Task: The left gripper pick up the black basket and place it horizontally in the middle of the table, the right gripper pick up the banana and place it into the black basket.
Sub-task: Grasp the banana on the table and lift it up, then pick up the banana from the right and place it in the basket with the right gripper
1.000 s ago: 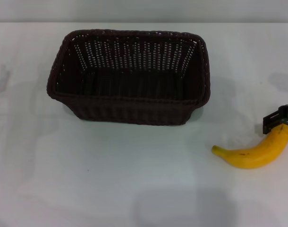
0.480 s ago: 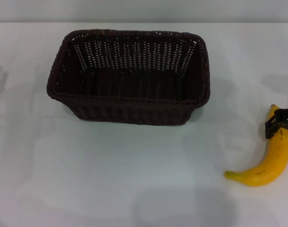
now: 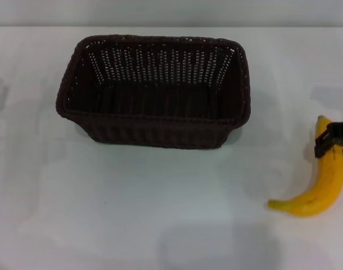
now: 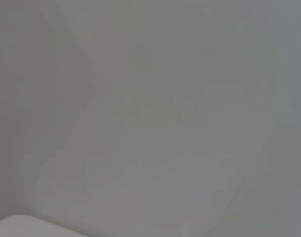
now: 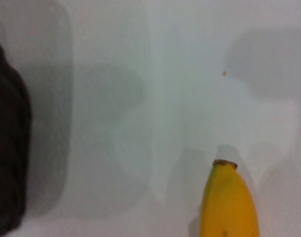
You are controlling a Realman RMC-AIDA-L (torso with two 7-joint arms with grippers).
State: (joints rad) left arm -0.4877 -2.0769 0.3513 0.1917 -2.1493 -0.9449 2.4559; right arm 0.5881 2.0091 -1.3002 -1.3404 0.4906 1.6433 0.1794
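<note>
The black basket (image 3: pixel 154 90) stands upright and empty in the middle of the white table (image 3: pixel 132 214), long side across the head view. The banana (image 3: pixel 323 185) is at the right edge, its upper end between the black fingers of my right gripper (image 3: pixel 332 142), which is shut on it; most of that arm is out of view. In the right wrist view the banana's tip (image 5: pixel 229 202) shows over the table, with the basket's dark side (image 5: pixel 7 148) off to one side. My left gripper is not in view.
The left wrist view shows only a plain grey surface and a pale corner (image 4: pixel 22 227). The table's far edge (image 3: pixel 171 27) meets a grey wall. Bare tabletop lies between the basket and the banana.
The banana has swung in my right gripper: its free end moved right and it now hangs more steeply. The gripper stayed at the right edge. The basket has not moved.
</note>
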